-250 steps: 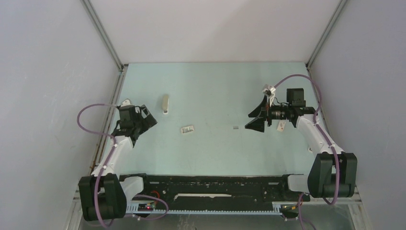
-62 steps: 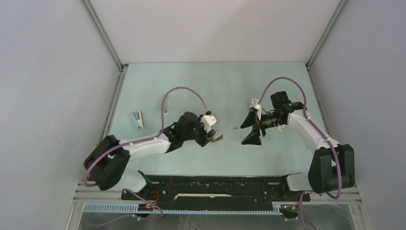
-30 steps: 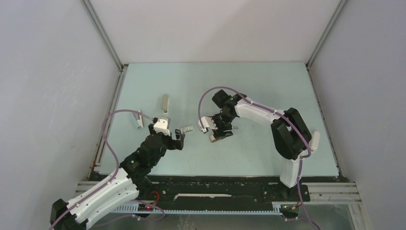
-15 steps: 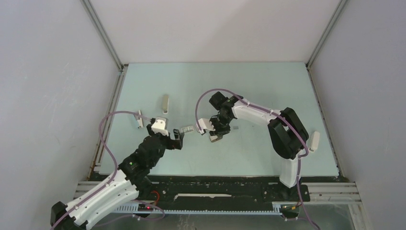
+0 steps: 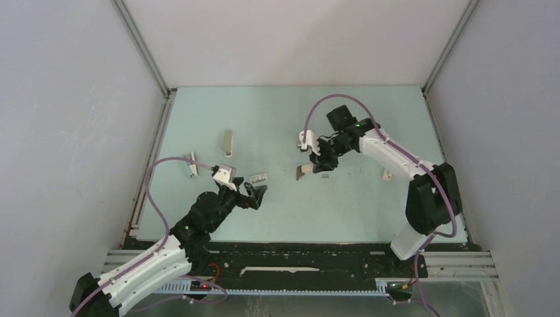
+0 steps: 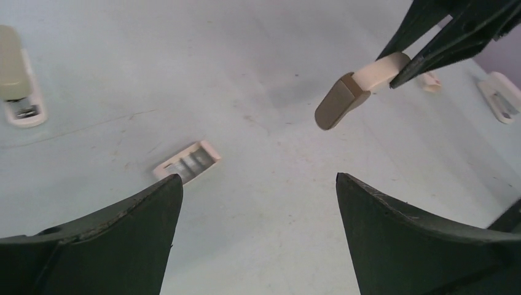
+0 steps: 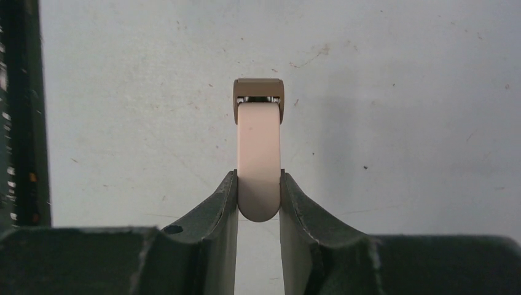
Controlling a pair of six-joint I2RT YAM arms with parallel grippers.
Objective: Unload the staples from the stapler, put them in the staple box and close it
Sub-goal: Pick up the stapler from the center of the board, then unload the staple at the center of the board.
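My right gripper [image 5: 315, 165] [image 7: 258, 184] is shut on the stapler [image 5: 304, 172] [image 7: 258, 153], a cream-white oblong with a rounded end and a tan cap. It hangs tilted above the middle of the table. The left wrist view shows the stapler [image 6: 359, 89] up high, pinched at its cream end. A tiny grey strip of staples [image 5: 325, 176] lies on the table just below the right gripper. My left gripper [image 5: 257, 193] [image 6: 258, 177] stands wide open and empty, well above the table beside the small box.
A small white box [image 5: 258, 177] [image 6: 187, 162] lies just ahead of the left fingers. A beige slim stapler [image 5: 228, 142] [image 6: 17, 86] lies further back left. Another white one [image 5: 191, 164] sits near the left edge. A small white piece [image 5: 386, 175] lies at right.
The right gripper has closed on the stapler, lifted it off the table and carried it back and to the right. The left gripper has edged right and stayed wide open.
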